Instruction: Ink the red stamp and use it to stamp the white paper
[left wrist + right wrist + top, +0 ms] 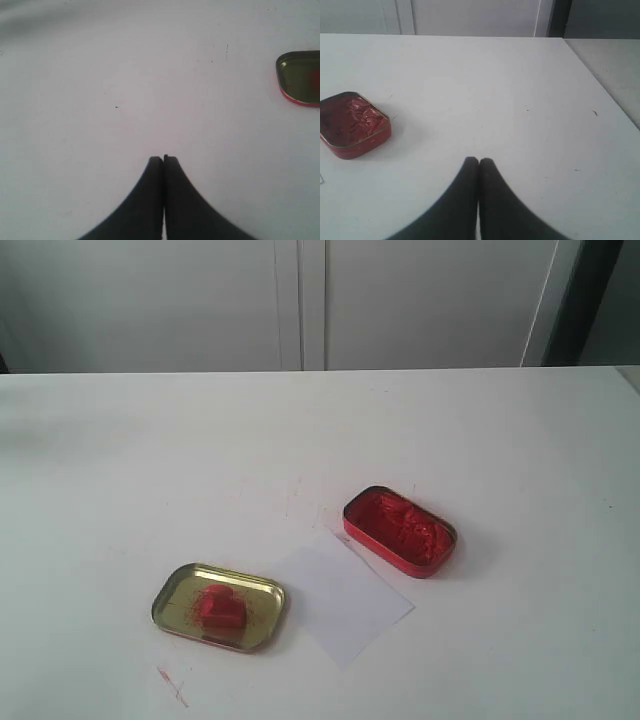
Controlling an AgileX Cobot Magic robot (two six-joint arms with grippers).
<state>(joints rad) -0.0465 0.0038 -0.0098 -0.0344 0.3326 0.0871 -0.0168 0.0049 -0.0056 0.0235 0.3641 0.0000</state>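
Nothing is under way yet, as far as I can judge: the small bright red block stamp (221, 606) sits inside the shallow gold rectangular tin lid (260, 602) near the front of the white table (120, 460), and neither arm shows in the exterior view. Just beside the lid lies the thin white rectangular sheet of paper (345, 602), with no imprint that I can make out. Its far corner comes right up to the red oval tin of ink paste (380, 552), though I cannot tell whether they touch. The left hand (163, 159) hangs over bare table with its black fingers pressed together, gripping nothing; the lid is only at the edge of its view. The right hand (479, 161) is likewise closed and empty, with the ink tin off to one side. So the step in hand is the first one — fetching the stamp. The left hand looks the better placed for it. It would have to spread its fingers, come over the lid and close on the stamp's short knob — squarely, since the block is small and could tip — before any inking or pressing onto the paper.
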